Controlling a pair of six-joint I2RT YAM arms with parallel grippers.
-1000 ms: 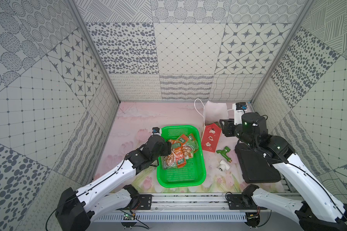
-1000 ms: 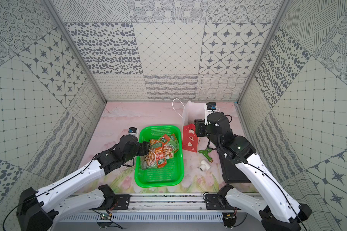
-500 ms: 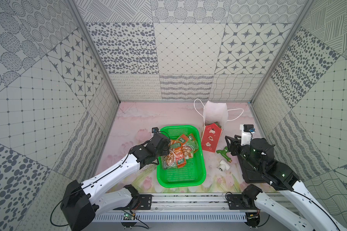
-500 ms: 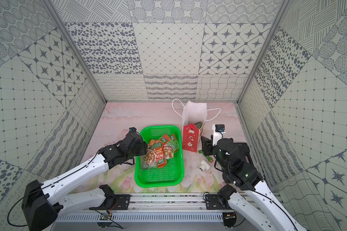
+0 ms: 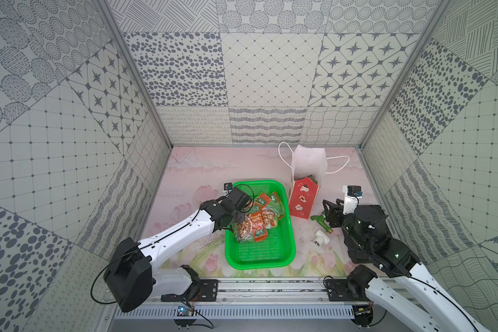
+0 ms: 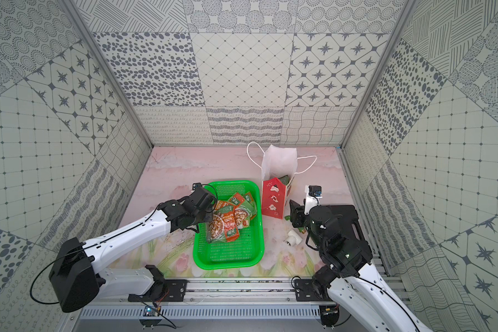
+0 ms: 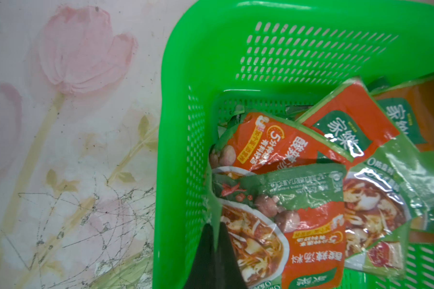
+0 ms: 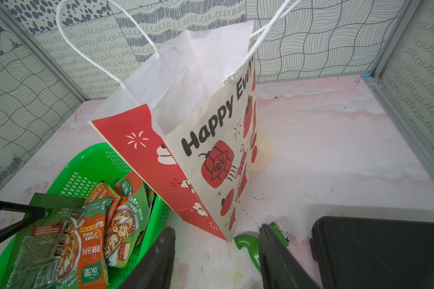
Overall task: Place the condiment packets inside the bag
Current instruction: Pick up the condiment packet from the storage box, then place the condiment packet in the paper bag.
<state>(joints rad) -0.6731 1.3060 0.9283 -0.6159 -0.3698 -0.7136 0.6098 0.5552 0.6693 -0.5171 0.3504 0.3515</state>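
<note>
**Left claw clamped on a packet in the basket, right claw apart by the bag**

Top views: patterned grey-white walls on three sides, pink floral tabletop.
- Green mesh basket sits centre-near, with the condiment packets piled in its far half.
- Bag stands upright just right of the basket's far-right corner, mouth open, cord handles flopped outward. A dark-green scrap shows in the mouth; can't tell what it is.
- Left claw reaches over the basket's left rim onto the pile's left edge. Its tips are hidden under the wrist here.
- Right claw is well above the tabletop, right of the bag.
- Green pipe elbow and white fitting lie between the basket and the right arm.

Left wrist: fingers are together, clamped on the upturned green edge of the gripped packet, right against the basket's inner left wall. Orange-green packets overlap beside it.

Right wrist: fingers are well apart, with bare tabletop between them.
- The bag's near corner is just beyond, with "Happy" lettering on its cream side panel.
- The green elbow is just beside one finger.
- Black case lies flat on the right.
- The left claw's tip shows at the pile's left edge, on a dark-green packet corner.
</note>
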